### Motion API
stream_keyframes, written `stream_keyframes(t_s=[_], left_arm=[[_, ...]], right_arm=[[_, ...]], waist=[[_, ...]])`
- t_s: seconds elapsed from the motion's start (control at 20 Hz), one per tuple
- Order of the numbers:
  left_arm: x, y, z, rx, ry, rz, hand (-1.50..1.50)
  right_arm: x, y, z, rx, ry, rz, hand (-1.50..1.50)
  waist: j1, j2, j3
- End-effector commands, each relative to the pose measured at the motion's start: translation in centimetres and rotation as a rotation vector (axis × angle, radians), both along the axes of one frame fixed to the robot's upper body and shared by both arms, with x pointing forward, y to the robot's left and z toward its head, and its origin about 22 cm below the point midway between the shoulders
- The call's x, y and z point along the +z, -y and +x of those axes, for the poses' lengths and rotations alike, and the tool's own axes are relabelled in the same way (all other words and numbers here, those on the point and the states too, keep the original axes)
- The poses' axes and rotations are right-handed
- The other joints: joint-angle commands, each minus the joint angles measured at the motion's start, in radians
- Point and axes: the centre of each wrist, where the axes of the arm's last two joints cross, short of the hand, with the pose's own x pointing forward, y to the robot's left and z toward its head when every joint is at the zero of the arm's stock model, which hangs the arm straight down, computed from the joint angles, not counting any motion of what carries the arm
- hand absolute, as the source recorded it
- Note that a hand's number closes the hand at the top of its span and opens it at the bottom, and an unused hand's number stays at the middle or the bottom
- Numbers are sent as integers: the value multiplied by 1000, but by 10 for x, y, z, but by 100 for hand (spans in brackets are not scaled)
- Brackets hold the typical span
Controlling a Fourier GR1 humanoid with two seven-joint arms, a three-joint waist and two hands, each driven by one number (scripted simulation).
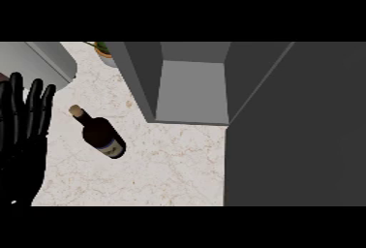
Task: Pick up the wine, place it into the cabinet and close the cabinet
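1. A wine bottle [100, 133] sits on the pale, veined marble tabletop [164, 164], left of centre in the head view, free of any grasp.
2. The bottle is of dark, nearly black glass. Its slim neck ends in a tan stopper [75, 110] that points toward the view's upper left. A light label [113, 149] with a bluish band wraps the body near its base. From so steep an angle, it cannot be told for certain whether the bottle stands upright or lies on its side.
3. The left robot hand [18, 145], black, shows at the view's left edge, released, its fingers [34, 104] straight and pointing up the frame. It rests near the bottle, to the bottle's left, with a strip of bare marble between the two; they do not touch.
4. The right robot hand is out of view.
5. The grey cabinet [139, 77] stands open behind and to the right of the bottle, its lighter inner floor [191, 92] plain to see. The bottle is outside it, on the tabletop near the cabinet's left wall.
6. The cabinet's door [297, 126], a broad dark grey panel, is swung out and fills the right side of the view, hiding the tabletop there.
7. A potted plant [105, 52] with green leaves peeks in at the top edge, left of the cabinet. A grey slab [43, 60] occupies the upper-left corner, beyond the hand's fingertips.
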Motion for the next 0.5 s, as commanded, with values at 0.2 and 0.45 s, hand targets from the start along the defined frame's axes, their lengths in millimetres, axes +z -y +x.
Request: stream_keyframes(t_s=[0.2, 0.45], left_arm=[[-9, -37, 4, -367, -91, 40, -150], [-5, -56, 1, -533, -302, -104, -150]], right_arm=[[5, -6, -27, 16, 7, 19, -150], [20, -24, -39, 243, -52, 13, -150]], waist=[[-47, -36, 40], [-29, -37, 41]])
